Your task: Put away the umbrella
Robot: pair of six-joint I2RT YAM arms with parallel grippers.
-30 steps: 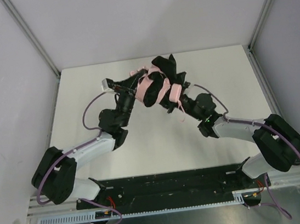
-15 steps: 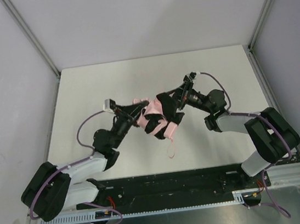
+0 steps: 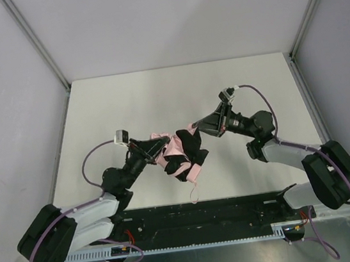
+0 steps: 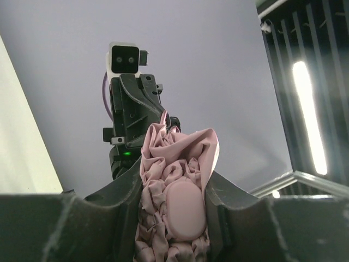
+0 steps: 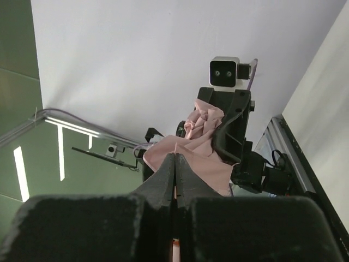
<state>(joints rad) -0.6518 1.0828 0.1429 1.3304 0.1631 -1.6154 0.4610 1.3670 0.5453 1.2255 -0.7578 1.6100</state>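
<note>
Both pincers hold the umbrella (image 3: 181, 151) in the air above the near half of the bench (image 3: 125, 99), roughly midway between the bench's left and right edges. The left pincer (image 4: 174, 183) is partly closed around the crumpled pink bundle, one of its fingers (image 4: 117, 202) on either side, with the small pink handle (image 4: 185, 210) hanging clear of them. The right pincer (image 5: 174, 164) is pressed together on a fold of the pink fabric at the bundle's tip, a sliver of pink showing in the seam between its pads. Seen from above, the left pincer reaches in from the bench's left side and the right pincer from its right side, the right one a little farther from the bench's near edge, so the umbrella slants between them. The canopy shows as bunched pink folds mixed with black patches. The wrist strap loop (image 3: 195, 193) dangles below the bundle, over the bench's near edge in the top view; whether it touches anything I cannot tell.
</note>
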